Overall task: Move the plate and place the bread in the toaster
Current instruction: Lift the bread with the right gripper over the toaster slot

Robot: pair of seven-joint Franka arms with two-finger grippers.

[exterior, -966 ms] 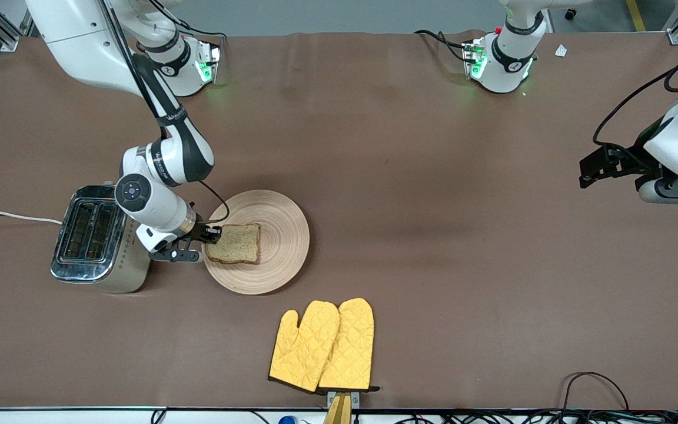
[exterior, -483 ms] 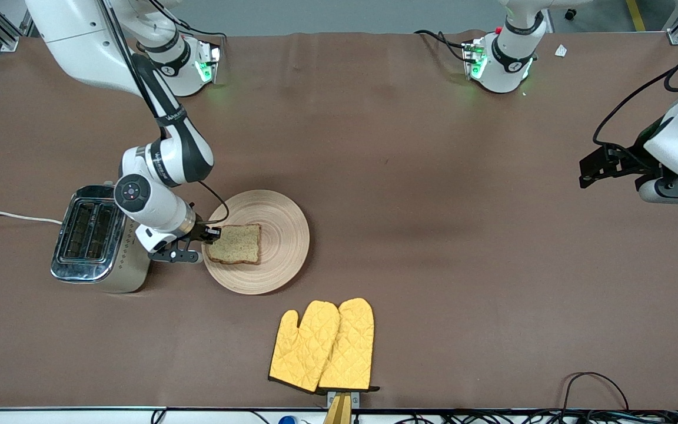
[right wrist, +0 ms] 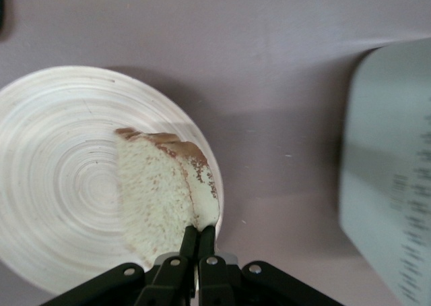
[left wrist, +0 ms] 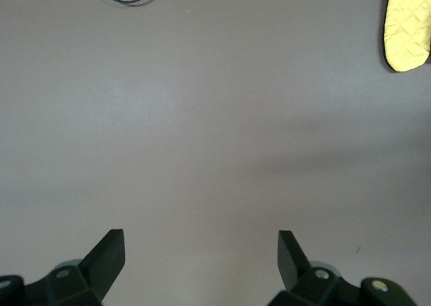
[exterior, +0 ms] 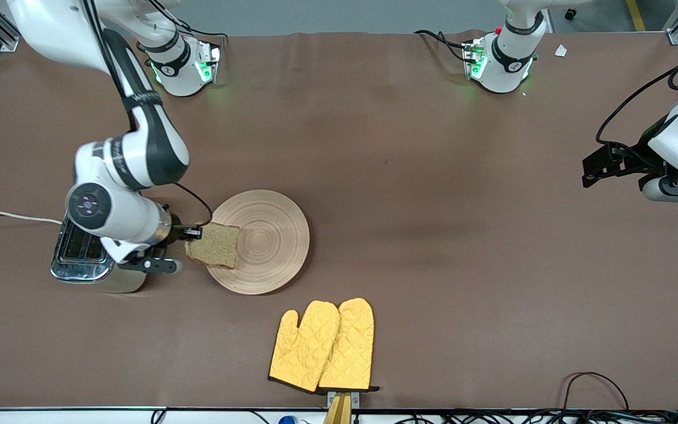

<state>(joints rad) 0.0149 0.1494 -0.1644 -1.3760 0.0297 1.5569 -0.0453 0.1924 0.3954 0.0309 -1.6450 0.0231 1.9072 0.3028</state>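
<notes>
The brown wholegrain bread slice (exterior: 214, 245) is gripped by the right end effector (exterior: 190, 233); the cream chrome-topped toaster (exterior: 83, 256) lies at nine o'clock. The left end effector (left wrist: 201, 252) is held released.

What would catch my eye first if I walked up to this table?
Probably the right gripper, shut on a slice of brown bread held over the edge of the round wooden plate, beside the chrome-topped toaster. Next, the bright yellow oven mitts, nearer the front camera than the plate. The left gripper waits open over bare table.
</notes>
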